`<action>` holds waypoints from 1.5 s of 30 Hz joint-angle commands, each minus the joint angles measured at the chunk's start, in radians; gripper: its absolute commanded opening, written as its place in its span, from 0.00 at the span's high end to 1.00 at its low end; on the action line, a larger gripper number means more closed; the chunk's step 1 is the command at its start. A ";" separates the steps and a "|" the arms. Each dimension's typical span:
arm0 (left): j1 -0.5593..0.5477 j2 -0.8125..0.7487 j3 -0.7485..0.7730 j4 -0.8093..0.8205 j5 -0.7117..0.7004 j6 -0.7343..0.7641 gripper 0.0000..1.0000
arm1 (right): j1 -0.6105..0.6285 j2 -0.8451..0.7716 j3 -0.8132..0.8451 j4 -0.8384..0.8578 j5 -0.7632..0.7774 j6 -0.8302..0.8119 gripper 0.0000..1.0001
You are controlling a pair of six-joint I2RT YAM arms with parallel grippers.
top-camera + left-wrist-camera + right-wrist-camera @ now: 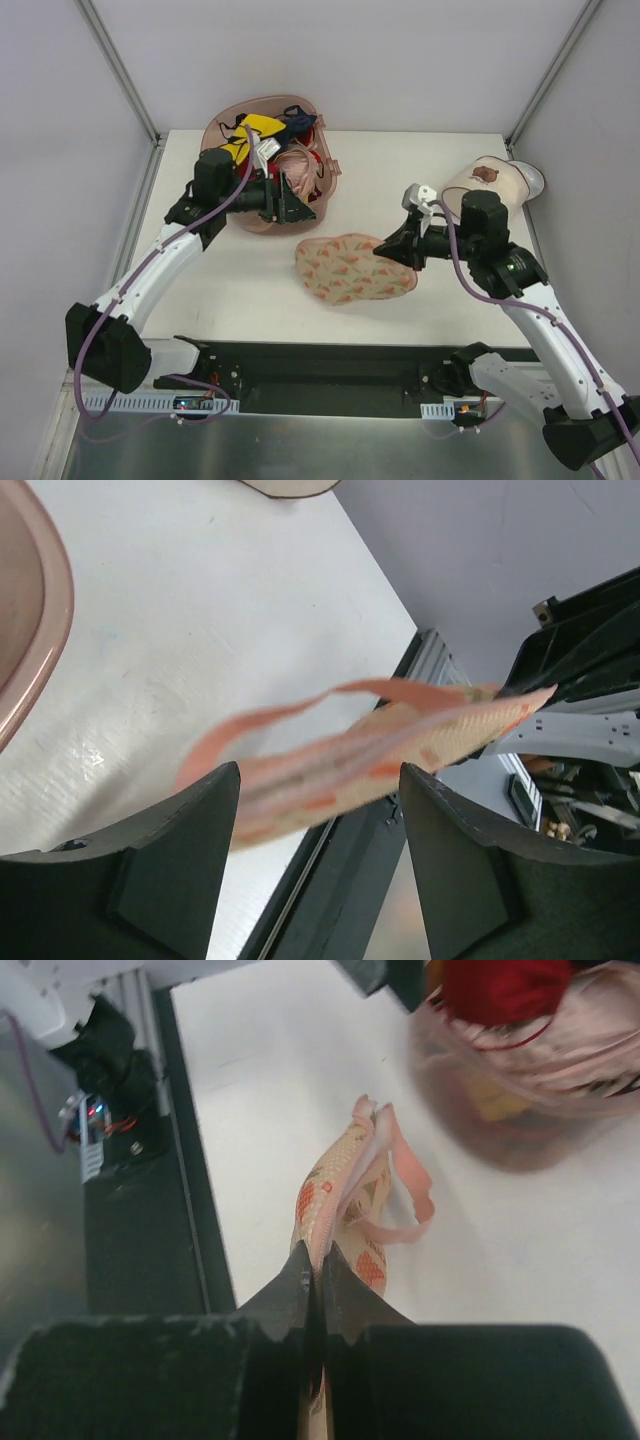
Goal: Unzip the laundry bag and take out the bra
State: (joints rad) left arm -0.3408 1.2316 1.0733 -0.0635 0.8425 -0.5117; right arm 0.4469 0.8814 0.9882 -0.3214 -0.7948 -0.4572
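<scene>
A flat, peanut-shaped cream fabric laundry bag [350,268] with an orange-pink leaf print is held up above the white table [240,280] near its middle, closer to the front edge than to the back. The right gripper [393,248] has its two black fingers pressed together on the bag's right end. From the right wrist camera the jaws of that gripper [318,1270] meet with the cream fabric [345,1180] pinched between them, and the bag runs away from them edge-on. Its thin pink loop [410,1185] curls out to one side.

The left gripper [292,205] hangs at the near rim of a translucent pink plastic tub [335,170] at the back left of the table. Its fingers are spread wide with nothing between them. In the left wrist view the two dark pads [150,880] frame the bag [380,750], which is blurred and lies beyond them, clear of both.

The tub holds a heap of yellow, navy, red and pink garments [265,140]. At the back right, behind the right arm, a cream cylindrical container [490,180] with a brown mark lies on its side. I cannot tell whether the bag's zip is open.
</scene>
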 commanded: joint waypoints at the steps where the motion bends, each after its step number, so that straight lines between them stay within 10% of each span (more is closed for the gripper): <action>1: -0.036 0.109 0.085 0.100 0.113 0.074 0.36 | 0.001 0.048 0.075 -0.297 -0.167 -0.215 0.99; 27: -0.256 0.318 0.119 0.120 0.437 0.183 0.44 | -0.004 0.125 0.105 -0.038 0.068 -0.146 0.99; 30: -0.251 0.327 0.128 0.116 0.406 0.174 0.64 | -0.007 0.200 0.159 0.008 0.124 -0.135 0.99; 32: -0.236 0.333 0.140 0.108 0.385 0.157 1.00 | -0.008 0.237 0.190 0.016 0.144 -0.132 0.99; 35: -0.201 0.330 0.152 0.100 0.328 0.110 1.00 | -0.010 0.290 0.230 0.047 0.233 -0.068 0.99; 37: -0.185 0.298 0.152 0.091 0.241 0.098 1.00 | -0.011 0.304 0.243 0.067 0.334 -0.026 0.80; 38: -0.175 0.283 0.151 0.077 0.201 0.099 1.00 | -0.013 0.309 0.247 0.068 0.357 0.007 0.34; 41: -0.168 0.217 0.151 0.044 0.032 0.120 1.00 | -0.013 0.275 0.230 0.103 0.446 0.066 0.00; 45: -0.168 0.135 0.143 0.004 -0.186 0.124 1.00 | -0.013 0.237 0.250 0.130 0.581 0.243 0.04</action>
State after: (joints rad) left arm -0.5068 1.4975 1.1961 -0.0402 0.8928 -0.3981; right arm 0.4362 1.1839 1.1736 -0.2848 -0.3946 -0.4126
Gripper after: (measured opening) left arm 0.009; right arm 0.963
